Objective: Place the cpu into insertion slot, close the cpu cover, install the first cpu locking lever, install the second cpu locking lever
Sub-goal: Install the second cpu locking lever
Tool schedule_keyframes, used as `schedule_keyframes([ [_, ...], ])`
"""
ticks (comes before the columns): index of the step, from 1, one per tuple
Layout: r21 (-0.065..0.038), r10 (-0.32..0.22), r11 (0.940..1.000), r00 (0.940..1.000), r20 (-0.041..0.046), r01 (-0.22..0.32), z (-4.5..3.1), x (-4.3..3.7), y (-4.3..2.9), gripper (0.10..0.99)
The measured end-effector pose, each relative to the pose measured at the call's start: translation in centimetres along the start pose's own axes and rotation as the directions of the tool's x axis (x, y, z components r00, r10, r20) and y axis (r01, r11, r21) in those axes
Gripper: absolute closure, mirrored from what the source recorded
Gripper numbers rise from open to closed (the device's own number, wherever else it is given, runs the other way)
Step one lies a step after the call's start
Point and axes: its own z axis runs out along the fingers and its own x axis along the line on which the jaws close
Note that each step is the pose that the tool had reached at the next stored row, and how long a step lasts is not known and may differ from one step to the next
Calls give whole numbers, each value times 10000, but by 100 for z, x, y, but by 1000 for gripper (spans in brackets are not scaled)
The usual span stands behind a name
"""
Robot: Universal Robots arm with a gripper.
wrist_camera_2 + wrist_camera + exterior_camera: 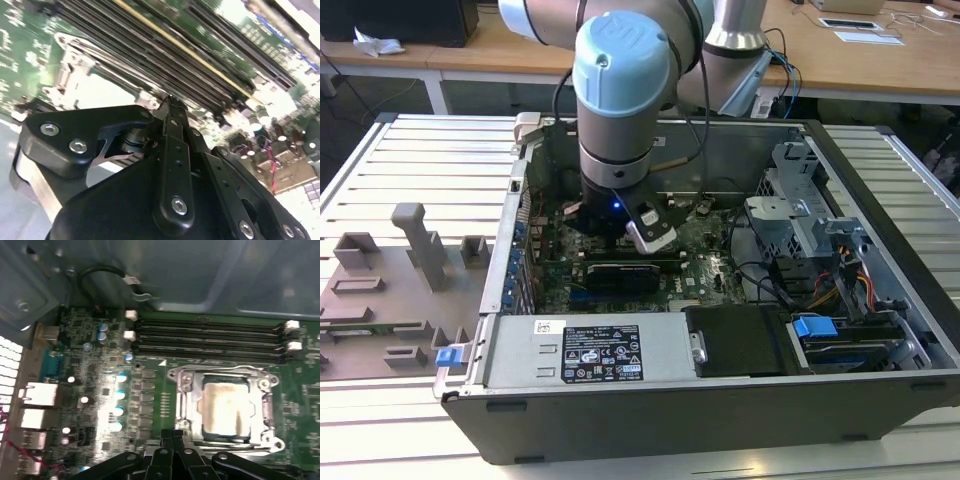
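The gripper [172, 435] is seen with its fingertips pressed together, nothing between them, poised at the edge of the insertion slot [226, 407] on the motherboard [130, 390]. The cpu [227, 405] is seated in the slot, and the cpu cover [186, 390] is laid flat around it. In the exterior view, the arm [620, 90] is lowered into the open computer case [650, 410].
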Motion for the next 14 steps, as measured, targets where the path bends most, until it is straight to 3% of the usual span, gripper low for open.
schedule_keyframes([
  [1,-2,8,10000,10000,-26,-8,1,-47,2,980],
  [2,-7,26,10000,9999,-101,-26,2,-152,6,980],
  [4,-10,41,10000,9998,-171,-41,5,-251,13,980],
  [6,-6,51,10000,9998,-205,-51,13,-341,40,980],
  [7,56,52,10000,9998,-211,-51,23,-383,79,980],
  [9,375,64,9993,9997,-228,-55,38,-419,138,980],
  [11,847,77,9964,9997,-252,-56,60,-447,225,980],
  [12,1264,92,9920,9996,-273,-57,71,-461,306,980],
  [13,1510,100,9885,9995,-286,-56,25,-464,354,980],
  [14,1603,103,9871,9995,-290,-55,-96,-467,397,980],
])
